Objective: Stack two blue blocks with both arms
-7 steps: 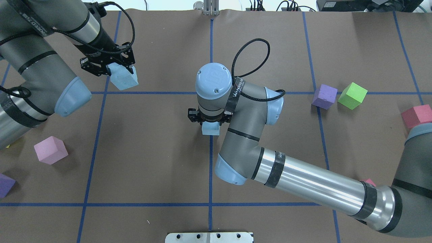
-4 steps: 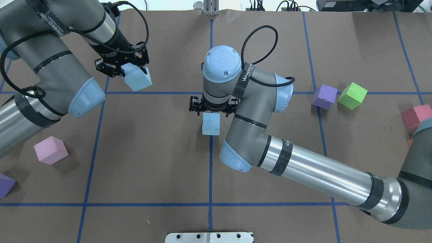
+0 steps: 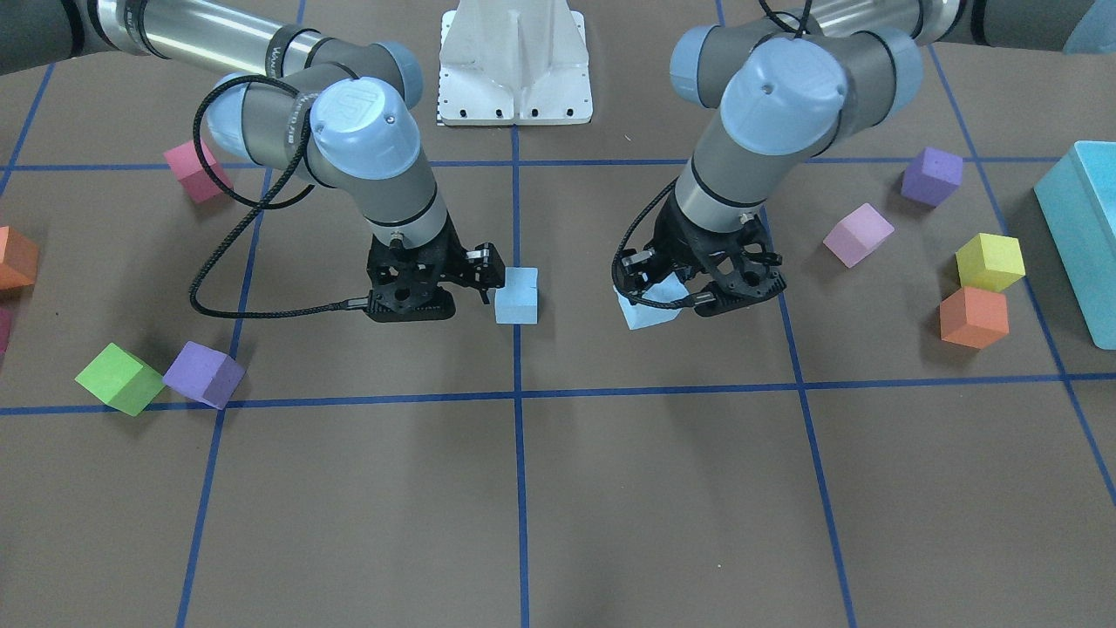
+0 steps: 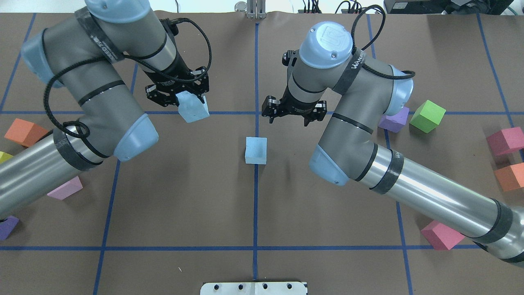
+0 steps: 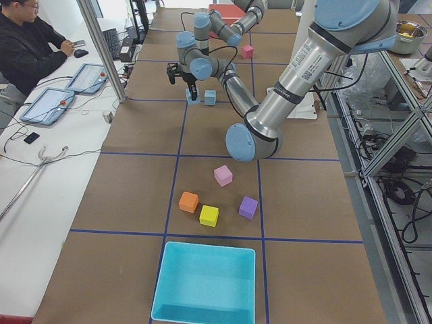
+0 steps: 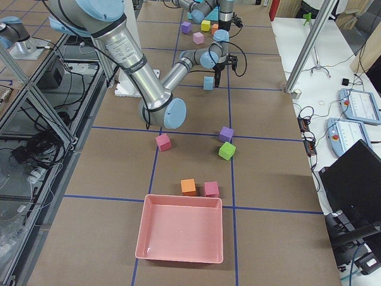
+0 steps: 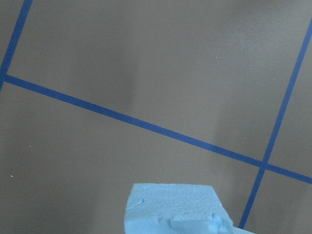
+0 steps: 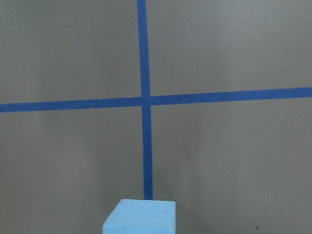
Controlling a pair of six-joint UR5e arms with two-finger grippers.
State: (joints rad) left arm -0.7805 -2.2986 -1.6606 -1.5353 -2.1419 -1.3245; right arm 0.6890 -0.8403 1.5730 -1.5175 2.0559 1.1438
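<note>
One pale blue block [image 4: 256, 150] rests on the table on the centre blue line; it also shows in the front view [image 3: 516, 295] and at the bottom of the right wrist view [image 8: 140, 217]. My right gripper [image 4: 294, 116] is open and empty, raised and beyond the block on its right, apart from it. My left gripper [image 4: 179, 91] is shut on the second blue block [image 4: 192, 107], tilted, held above the table to the left of the resting block. The held block shows in the front view [image 3: 649, 310] and the left wrist view [image 7: 175, 208].
Purple [image 4: 393, 121] and green [image 4: 427, 116] cubes lie behind my right arm. Pink-red [image 4: 507, 140], orange [image 4: 509, 176] and pink-red [image 4: 441, 235] cubes lie at right. Orange [image 4: 25, 132] and pink [image 4: 64, 188] cubes lie at left. A turquoise bin [image 3: 1081, 235] stands beyond my left arm.
My right gripper has let go of the block on the table and moved up and away to the right. My left gripper has carried its blue block rightward toward the centre.
</note>
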